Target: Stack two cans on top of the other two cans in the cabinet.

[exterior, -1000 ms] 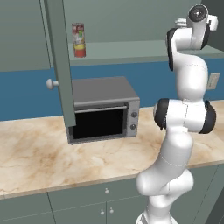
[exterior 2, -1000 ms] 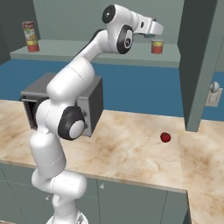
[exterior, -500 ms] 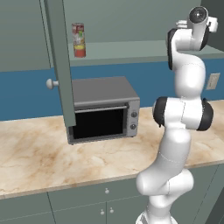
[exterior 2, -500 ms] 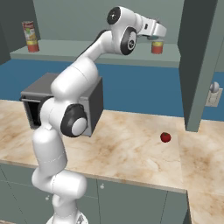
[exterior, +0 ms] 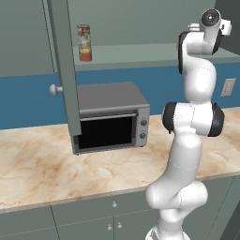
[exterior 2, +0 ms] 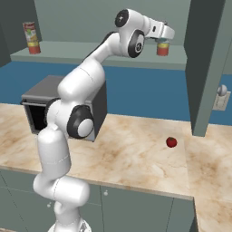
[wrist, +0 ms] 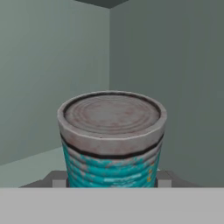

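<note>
Gripper (exterior 2: 162, 41) is up at shelf height inside the cabinet (exterior 2: 206, 68), right above a squat red-orange can (exterior 2: 163, 49) on the shelf board (exterior 2: 90, 52). From the right base view the fingertips are mostly masked by the white hand, so the jaw gap can't be read there.

Hand view: teal can (wrist: 112, 142) sits dead centre between the jaws, a grey finger block (wrist: 59, 178) showing at each side of its base. Jaws are closed onto it, so the teal can is gripped. Its bottom is cut off by the lower edge of the view, so I can't tell whether it's resting on the can below or just above it. Lid is dull, ringed and rusty; label is scuffed teal with a black band under the rim, no legible text.

In the right base view the teal can itself is too small and too hidden by the hand to make out.

Tall red-and-white can (exterior: 84, 42) stands upright on the same shelf, far to the gripper's left, near the open door (exterior: 63, 70). Label print is too small to read. No brand readable anywhere.

In the left base view the gripper end is hidden behind the arm's upper links.

Below the gripper, on the counter: toaster oven (exterior: 110, 117) and a small red tomato-like thing (exterior 2: 171, 142).
</note>
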